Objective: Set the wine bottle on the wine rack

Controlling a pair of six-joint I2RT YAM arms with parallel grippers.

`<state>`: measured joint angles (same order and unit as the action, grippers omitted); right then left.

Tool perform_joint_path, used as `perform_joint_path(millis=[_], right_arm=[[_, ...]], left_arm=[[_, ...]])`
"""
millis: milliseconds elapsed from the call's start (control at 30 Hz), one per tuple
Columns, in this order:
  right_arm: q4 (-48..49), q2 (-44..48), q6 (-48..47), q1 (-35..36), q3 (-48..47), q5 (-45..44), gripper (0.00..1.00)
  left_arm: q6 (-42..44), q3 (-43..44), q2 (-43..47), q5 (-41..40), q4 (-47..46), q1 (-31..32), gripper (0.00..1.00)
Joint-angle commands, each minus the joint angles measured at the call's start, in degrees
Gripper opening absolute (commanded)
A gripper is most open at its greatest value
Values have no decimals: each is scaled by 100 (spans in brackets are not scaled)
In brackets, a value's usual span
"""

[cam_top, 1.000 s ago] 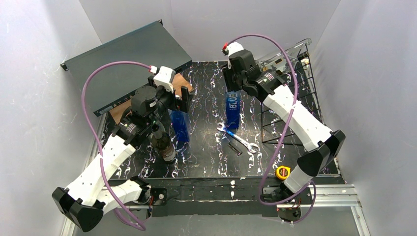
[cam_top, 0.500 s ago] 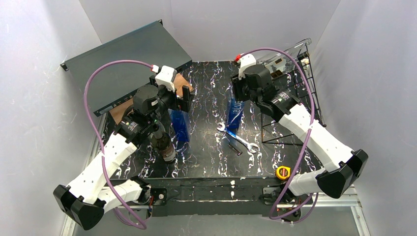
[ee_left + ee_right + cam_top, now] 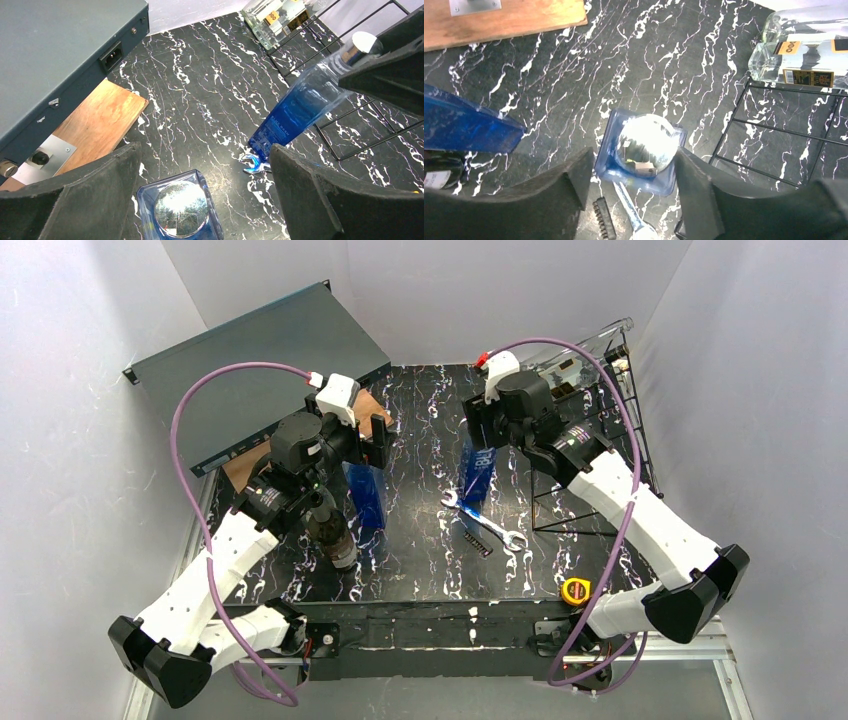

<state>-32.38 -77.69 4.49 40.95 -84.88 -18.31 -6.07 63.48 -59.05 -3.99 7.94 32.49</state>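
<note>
White walls (image 3: 770, 390) close in a black, white-veined marble tabletop (image 3: 420, 410). The tall blue square-sided wine bottle with a silver cap (image 3: 478, 472) stands on it just beside the black thin-wire wine rack (image 3: 640, 440). The right gripper (image 3: 634, 150) straddles the cap, its fingers parted and not clamping. The left gripper (image 3: 205, 150) hangs spread wide over a second blue bottle (image 3: 180, 210).

The sound way, I judge, is to close low on the neck, lift straight, then tip the bottle into a free row. A clear glass bottle (image 3: 809, 55) lies across the rack's far end. A silver wrench (image 3: 485, 520) lies by the blue bottle's base, and a dark grey flat metal case (image 3: 250, 370) leans at the back left.
</note>
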Motion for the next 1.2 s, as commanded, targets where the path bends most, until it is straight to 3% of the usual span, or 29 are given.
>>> perform_joint_path(millis=[0,200,267,600,833,1167], right_arm=[[-332,56,26,9,-417,152,74],[-610,101,192,25,-432,174,96],[-578,130,164,27,-310,98,98],[-214,-18,458,54,6,-263,98],[-14,-53,863,92,291,-594,85],[364,-49,1425,303,795,-1233,82]], left_arm=[[-24,173,119,17,-56,20,99],[-26,201,174,26,-25,20,99],[-27,181,213,15,-46,16,99],[-46,200,125,22,-19,20,99],[-18,161,184,-51,-61,20,99],[-36,169,198,7,-63,20,99]])
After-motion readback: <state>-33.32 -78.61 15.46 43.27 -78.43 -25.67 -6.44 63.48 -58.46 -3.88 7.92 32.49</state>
